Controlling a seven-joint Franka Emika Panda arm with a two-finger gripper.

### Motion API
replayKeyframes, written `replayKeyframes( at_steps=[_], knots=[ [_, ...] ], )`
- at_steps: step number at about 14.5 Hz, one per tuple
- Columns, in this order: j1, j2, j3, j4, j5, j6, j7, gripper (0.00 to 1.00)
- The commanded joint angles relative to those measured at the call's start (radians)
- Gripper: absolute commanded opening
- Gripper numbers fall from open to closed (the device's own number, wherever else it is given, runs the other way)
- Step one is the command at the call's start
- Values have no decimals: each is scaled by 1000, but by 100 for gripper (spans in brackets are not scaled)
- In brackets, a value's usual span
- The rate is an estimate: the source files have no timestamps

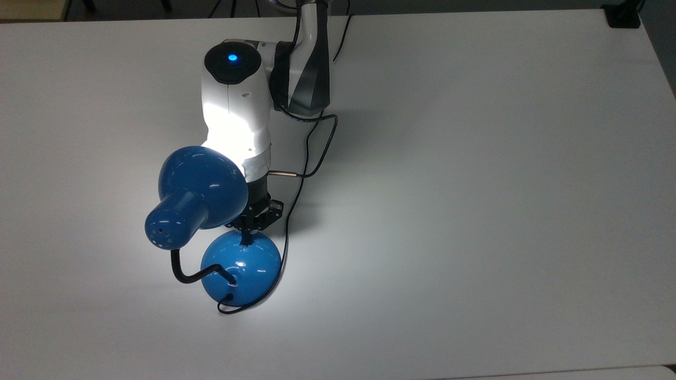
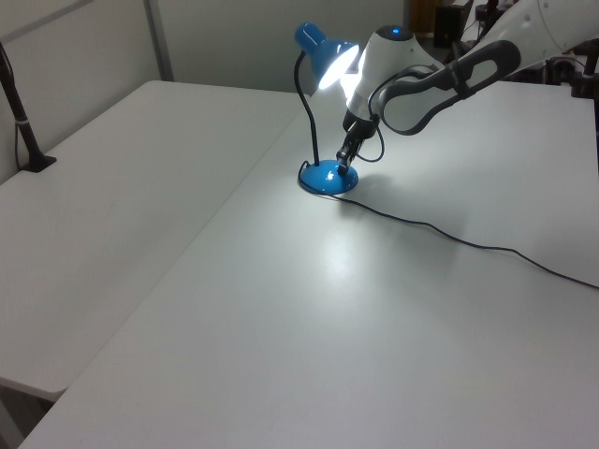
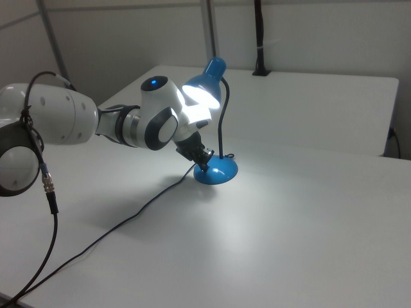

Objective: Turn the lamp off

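The big white surface is made of flat tops set side by side, and a thin seam runs between two of them. A black clamp sits at a far corner of the surface. A black post stands at the surface's edge.

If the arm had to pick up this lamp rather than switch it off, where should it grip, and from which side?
Probably the lamp is best gripped on the upright black gooseneck just above the base, coming in level from the left view's right. The neck is thin enough for two fingers; the domed base and bell shade are wide and glossy. The gripper now sits at the base.
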Motion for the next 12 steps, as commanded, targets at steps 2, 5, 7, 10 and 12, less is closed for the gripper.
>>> replayKeyframes(
  at_steps=[2,5,7,10,12],
  knots=[
    [23,14,-8,13,5,21,12,0],
    [23,14,-9,-20,-6,23,9,0],
    [25,12,-8,-37,-29,23,9,0],
    [23,12,-8,-59,-30,23,7,0],
    [23,10,-6,-82,-38,23,7,0]
  ],
)
